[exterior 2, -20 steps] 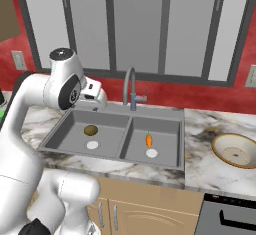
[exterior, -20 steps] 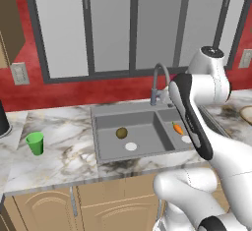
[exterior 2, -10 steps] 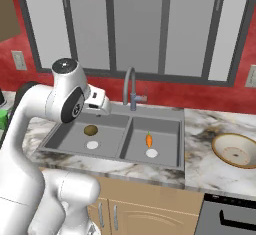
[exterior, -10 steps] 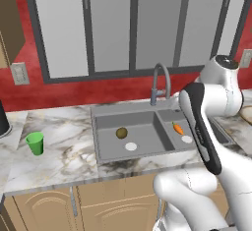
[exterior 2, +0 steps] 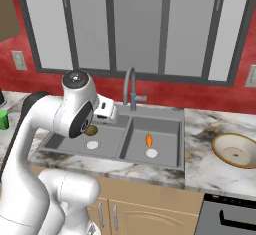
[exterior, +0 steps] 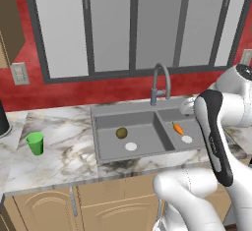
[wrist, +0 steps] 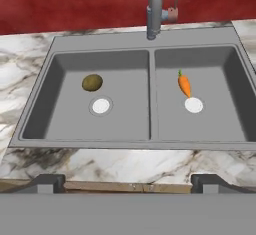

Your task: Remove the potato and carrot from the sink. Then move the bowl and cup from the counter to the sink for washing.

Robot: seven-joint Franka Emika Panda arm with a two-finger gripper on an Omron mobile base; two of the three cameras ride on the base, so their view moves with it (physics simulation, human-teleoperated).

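Note:
The grey double sink (wrist: 150, 43) lies below my hand. In its left basin sits the olive-brown potato (wrist: 92, 82) beside a white drain. An orange carrot (wrist: 184, 84) lies in the right basin. My gripper (wrist: 128, 184) hovers open and empty above the sink's near rim, one fingertip (wrist: 47, 183) at each side. From the base, the potato (exterior: 121, 133) and carrot (exterior: 178, 128) show in the sink (exterior: 123, 110). A green cup (exterior: 35, 143) stands on the marble counter (exterior: 69, 151) to the left. The tan bowl (exterior 2: 235, 150) rests on the counter (exterior 2: 205, 129) right of the sink (exterior 2: 155, 111).
A curved grey faucet (wrist: 155, 9) rises behind the basin divider, in front of a red wall. A dark appliance (exterior: 2, 119) stands at the counter's far left. A dark oven front (exterior 2: 230, 219) sits below the bowl. Tan cabinets run under the counter.
The arm has swung right in the left base view, and the hand has come down a little toward the sink. Potato, carrot, cup and bowl lie as before. The jaws stay open.

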